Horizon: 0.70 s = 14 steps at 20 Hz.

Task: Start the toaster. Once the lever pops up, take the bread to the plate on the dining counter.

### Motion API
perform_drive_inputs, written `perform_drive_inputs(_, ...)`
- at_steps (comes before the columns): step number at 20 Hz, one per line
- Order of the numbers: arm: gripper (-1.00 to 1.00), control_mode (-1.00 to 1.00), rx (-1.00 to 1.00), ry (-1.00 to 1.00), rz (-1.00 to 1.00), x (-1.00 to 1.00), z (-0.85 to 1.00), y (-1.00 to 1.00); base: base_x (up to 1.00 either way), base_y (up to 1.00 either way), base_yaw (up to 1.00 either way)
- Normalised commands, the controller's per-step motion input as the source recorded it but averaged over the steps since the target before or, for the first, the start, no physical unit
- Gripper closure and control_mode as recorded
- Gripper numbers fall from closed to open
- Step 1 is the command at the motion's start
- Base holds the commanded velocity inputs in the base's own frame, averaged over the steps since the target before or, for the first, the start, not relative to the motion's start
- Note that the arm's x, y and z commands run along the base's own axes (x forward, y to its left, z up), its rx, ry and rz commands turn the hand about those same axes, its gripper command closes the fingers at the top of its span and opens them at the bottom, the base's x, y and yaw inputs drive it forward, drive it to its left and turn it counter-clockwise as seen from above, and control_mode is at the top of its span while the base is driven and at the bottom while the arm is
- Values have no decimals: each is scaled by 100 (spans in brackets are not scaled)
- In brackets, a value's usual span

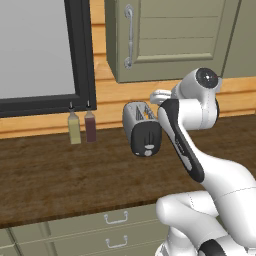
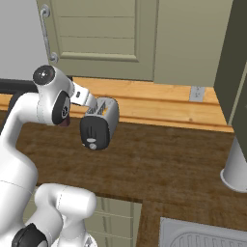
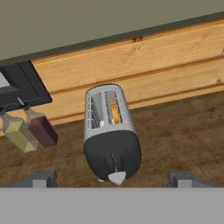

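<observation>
Hand view, left to right from the rounded silver toaster (image 3: 108,114): two bottles left of it, thin orange bread (image 3: 114,112) in its right slot. Wide-open claw (image 3: 111,178) should descend squarely onto the light grey lever (image 3: 114,162), pressing straight along the black panel.

All three rendered pictures were evenly and softly lit, with no single visible light source and no hard shadows. A faint sheen lay on the toaster's (image 3: 112,131) glossy black end panel, and the white arm (image 1: 200,165) showed smooth, gentle shading. The wooden worktop (image 2: 169,159) looked slightly soft and low in detail. Edges appeared straight, without blur, glare or lens distortion.
</observation>
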Motion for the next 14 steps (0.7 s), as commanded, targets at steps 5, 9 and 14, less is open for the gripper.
perform_drive_inputs(5,-100,-100,0,0,0,0,0,0,0,0,0)
perform_drive_inputs(9,-100,-100,0,0,0,0,0,0,0,0,0)
perform_drive_inputs(14,-100,-100,0,0,0,0,0,0,0,0,0)
